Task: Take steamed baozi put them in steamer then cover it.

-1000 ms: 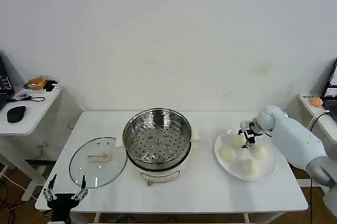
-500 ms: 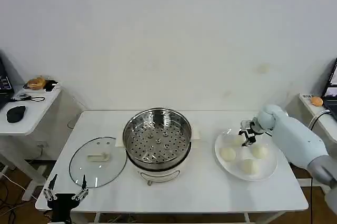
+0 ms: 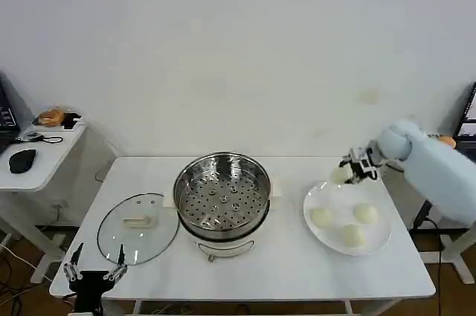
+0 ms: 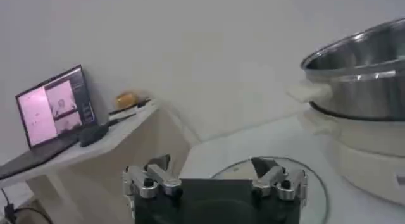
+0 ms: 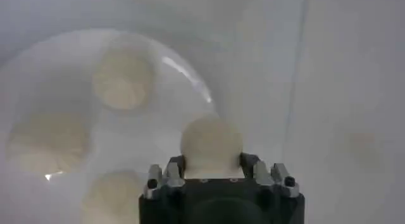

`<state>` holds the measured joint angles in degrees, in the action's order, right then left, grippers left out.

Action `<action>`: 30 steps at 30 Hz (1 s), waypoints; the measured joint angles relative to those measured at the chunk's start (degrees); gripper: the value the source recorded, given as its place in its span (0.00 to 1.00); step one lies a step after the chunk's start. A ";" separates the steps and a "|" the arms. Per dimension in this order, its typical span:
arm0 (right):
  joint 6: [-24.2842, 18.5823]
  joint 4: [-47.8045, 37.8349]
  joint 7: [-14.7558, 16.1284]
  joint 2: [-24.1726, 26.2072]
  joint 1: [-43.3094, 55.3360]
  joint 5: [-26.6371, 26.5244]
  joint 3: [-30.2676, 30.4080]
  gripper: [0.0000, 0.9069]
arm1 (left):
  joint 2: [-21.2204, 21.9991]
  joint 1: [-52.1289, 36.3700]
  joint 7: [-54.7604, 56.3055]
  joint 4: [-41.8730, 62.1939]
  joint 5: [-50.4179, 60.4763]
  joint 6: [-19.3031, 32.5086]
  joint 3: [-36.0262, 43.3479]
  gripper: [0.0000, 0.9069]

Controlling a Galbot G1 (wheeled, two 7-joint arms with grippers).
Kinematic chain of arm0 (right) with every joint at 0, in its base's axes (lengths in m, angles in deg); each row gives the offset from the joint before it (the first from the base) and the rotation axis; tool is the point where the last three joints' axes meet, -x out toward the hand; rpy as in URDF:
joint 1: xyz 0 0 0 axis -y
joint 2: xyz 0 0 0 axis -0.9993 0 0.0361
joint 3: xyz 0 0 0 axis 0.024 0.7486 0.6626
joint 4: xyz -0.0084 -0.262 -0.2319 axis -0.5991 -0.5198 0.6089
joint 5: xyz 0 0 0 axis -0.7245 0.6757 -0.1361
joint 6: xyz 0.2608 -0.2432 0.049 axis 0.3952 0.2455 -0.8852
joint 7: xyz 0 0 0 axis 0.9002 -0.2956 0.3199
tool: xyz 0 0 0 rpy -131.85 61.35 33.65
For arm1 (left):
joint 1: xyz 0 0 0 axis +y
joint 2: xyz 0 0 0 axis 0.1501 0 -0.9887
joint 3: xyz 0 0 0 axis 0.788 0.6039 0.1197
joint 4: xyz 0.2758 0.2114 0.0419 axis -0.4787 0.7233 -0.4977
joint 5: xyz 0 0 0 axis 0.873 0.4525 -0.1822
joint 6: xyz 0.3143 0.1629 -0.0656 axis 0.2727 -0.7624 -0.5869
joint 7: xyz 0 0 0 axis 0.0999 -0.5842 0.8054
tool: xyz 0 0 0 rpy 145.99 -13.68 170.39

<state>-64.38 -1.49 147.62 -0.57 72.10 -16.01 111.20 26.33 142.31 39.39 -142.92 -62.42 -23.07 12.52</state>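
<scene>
My right gripper (image 3: 348, 172) is shut on one cream-white baozi (image 3: 340, 175) and holds it a little above the far left rim of the white plate (image 3: 320, 236). In the right wrist view that baozi (image 5: 211, 143) sits between the fingers (image 5: 249, 163). Three more baozi (image 3: 321, 217) (image 3: 365, 213) (image 3: 351, 236) lie on the plate. The steel steamer (image 3: 222, 201) stands at the table's middle with its perforated tray bare. The glass cover (image 3: 138, 227) lies flat to its left. My left gripper (image 3: 95, 273) hangs open at the table's front left corner.
A side table (image 3: 44, 163) at the far left carries a mouse and small items. In the left wrist view a laptop (image 4: 56, 109) stands on that side table. Bare tabletop (image 3: 290, 264) runs in front of the steamer and plate.
The right gripper has closed on one baozi and lifted it off the plate, rising and shifting slightly toward the far side. Three baozi stay on the plate. The left arm barely moved.
</scene>
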 measured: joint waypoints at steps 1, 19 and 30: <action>0.05 0.64 -0.02 0.01 1.35 -0.73 0.91 0.66 | -0.04 -0.02 0.00 -0.04 -0.14 -0.03 0.03 1.00; -0.12 8.48 -2.08 -10.89 17.91 -13.03 15.89 0.66 | 0.12 0.18 0.02 -0.63 -1.34 -0.12 -0.75 1.00; -4.17 9.63 -3.53 -19.81 18.21 -12.56 21.99 0.66 | 0.57 -0.35 0.02 -0.77 -1.95 -0.16 -2.37 1.00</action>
<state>-68.56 8.13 144.10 -20.38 90.31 -28.57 133.20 26.90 141.95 39.41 -143.69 -64.37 -23.22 10.15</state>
